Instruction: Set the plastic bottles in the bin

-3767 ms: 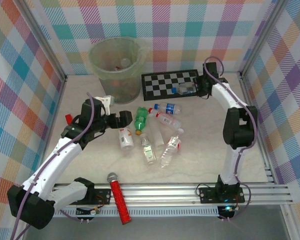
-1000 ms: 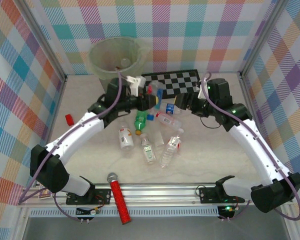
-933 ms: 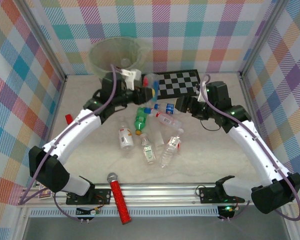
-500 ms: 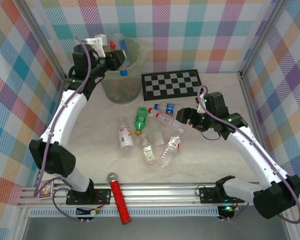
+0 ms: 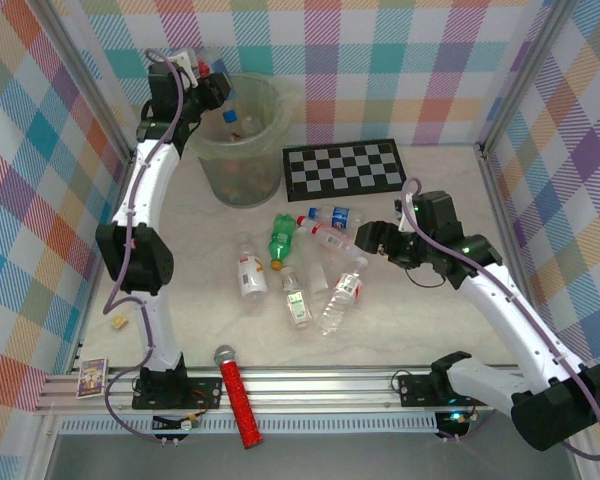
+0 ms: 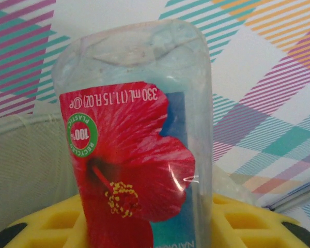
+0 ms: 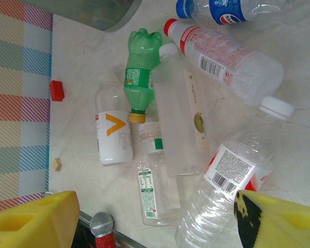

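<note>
The left gripper (image 5: pixel 212 88) is clamped tight on one clear flower-label bottle (image 6: pixel 134 155). It holds it over the 10 o'clock rim of the bin (image 5: pixel 242 175), not over the middle. Released here, I judge the bottle may clip the rim and tumble back onto the worktop (image 5: pixel 430 330). What lies inside the bin is too blurred to count.

Seven loose bottles (image 7: pixel 181 124) lie bunched at centre, several touching: one green, one blue-labelled, one V-marked and four other clear ones. One microphone (image 5: pixel 238 395) lies at 7 o'clock of the pile, and one chequered board (image 5: pixel 345 165) at 12.

At 3 o'clock the right gripper (image 5: pixel 368 240) hangs wide apart and empty. Closing in that crowd could pinch two bottles or set round ones rolling.
</note>
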Controlling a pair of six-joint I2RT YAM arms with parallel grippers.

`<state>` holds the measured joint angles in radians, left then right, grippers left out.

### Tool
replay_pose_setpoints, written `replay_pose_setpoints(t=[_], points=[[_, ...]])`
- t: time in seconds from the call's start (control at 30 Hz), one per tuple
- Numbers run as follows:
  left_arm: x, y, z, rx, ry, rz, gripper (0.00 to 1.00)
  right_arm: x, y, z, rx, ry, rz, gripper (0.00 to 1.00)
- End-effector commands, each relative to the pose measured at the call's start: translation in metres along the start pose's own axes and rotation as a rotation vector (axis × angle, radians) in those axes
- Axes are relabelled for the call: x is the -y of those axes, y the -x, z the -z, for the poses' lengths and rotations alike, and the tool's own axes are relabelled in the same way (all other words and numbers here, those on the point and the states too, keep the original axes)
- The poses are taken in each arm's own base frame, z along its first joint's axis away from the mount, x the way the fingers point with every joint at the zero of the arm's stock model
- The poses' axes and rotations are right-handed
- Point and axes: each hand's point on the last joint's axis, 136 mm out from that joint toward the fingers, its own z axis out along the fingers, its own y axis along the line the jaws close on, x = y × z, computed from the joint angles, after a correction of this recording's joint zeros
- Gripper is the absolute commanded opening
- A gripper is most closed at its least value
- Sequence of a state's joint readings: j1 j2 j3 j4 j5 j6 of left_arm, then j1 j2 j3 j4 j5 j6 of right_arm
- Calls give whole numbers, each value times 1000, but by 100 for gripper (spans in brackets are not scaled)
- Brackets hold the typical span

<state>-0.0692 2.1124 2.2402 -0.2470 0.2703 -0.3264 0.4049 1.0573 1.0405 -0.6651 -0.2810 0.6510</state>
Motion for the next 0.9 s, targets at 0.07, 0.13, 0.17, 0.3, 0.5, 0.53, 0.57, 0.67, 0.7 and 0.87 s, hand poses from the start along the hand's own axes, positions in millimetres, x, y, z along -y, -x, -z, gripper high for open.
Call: replay_pose_setpoints(t=[0.07,0.13,0.17,0.3,0.5,0.53,0.57,0.67,0.7,0.87], points=[[0,-15,-14,-97,12,-42,0,6,-3,-1,-2,-17,-13,79],[-3,-29,-20,-140,28,-62,0,7,-2,-1,-1,-17,-13,79],[-5,-38,-23,-164,42,-69,0,7,-2,-2,0,-19,-13,79],[-16,-71,-31,-258,83,-79,0,5,2,-3,7,-18,-8,79],[-22,-106,-33,-364,105,-106,0,7,6,-8,10,-30,-8,79],[-22,-110,-33,-378,107,-112,0,7,6,-9,9,-32,-9,79],[-24,-116,-33,-395,116,-117,2,9,7,-11,6,-35,-12,79],[-28,-127,-31,-436,125,-131,12,11,6,-16,-4,-37,-23,80],[-28,-130,-30,-444,125,-135,20,11,6,-17,-6,-38,-25,80],[-24,-132,-26,-454,106,-150,49,12,8,-19,-2,-48,-32,87]])
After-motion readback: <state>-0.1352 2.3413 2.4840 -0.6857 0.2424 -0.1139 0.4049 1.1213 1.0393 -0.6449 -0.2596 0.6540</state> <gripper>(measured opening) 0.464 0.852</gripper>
